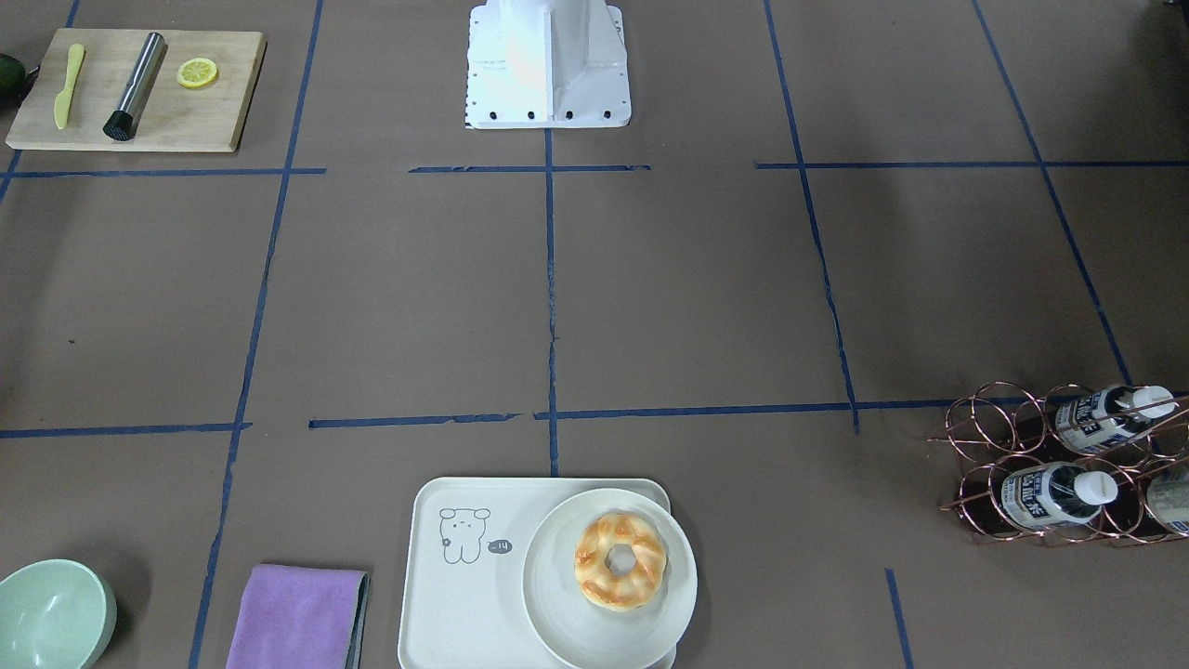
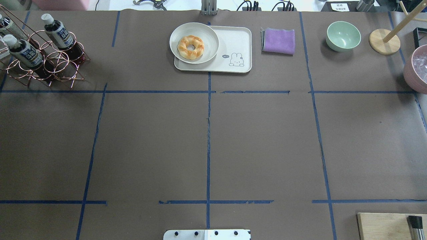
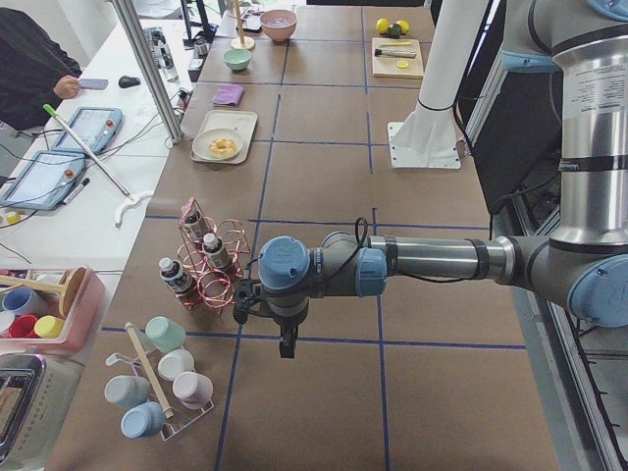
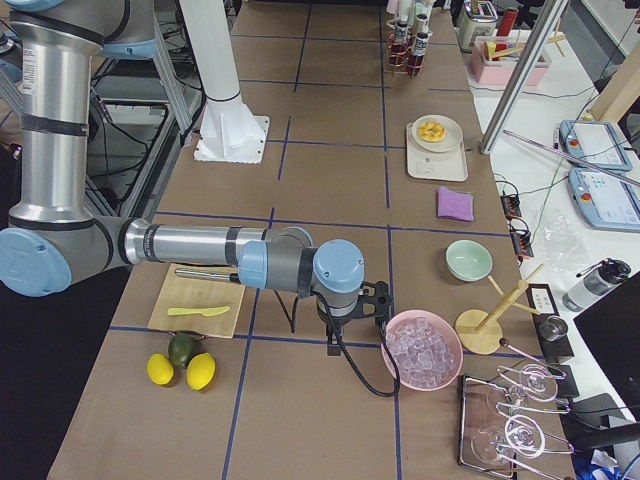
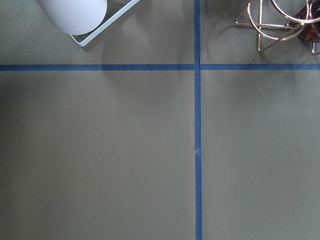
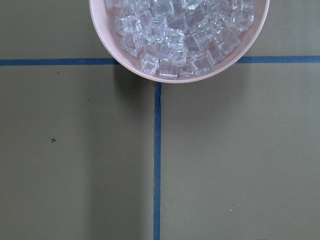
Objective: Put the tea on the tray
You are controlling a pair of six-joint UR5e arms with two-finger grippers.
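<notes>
Seemingly, the reach is not yet begun. Overhead, the tray [image 2: 233, 36] is seen at twelve o'clock, half taken by a plate [image 2: 208, 36]. The tea [image 2: 59, 33] is held in a wire rack [image 2: 55, 62] at ten o'clock. Whether the left gripper [image 3: 285, 343] and right gripper [image 4: 334, 345] are wide or narrow cannot be told. Next, a bottle must be approached and lifted clear.

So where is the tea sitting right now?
The tea sits upright in the copper wire rack at the overhead view's top-left corner, on the robot's left side, far from the tray at top centre.
</notes>
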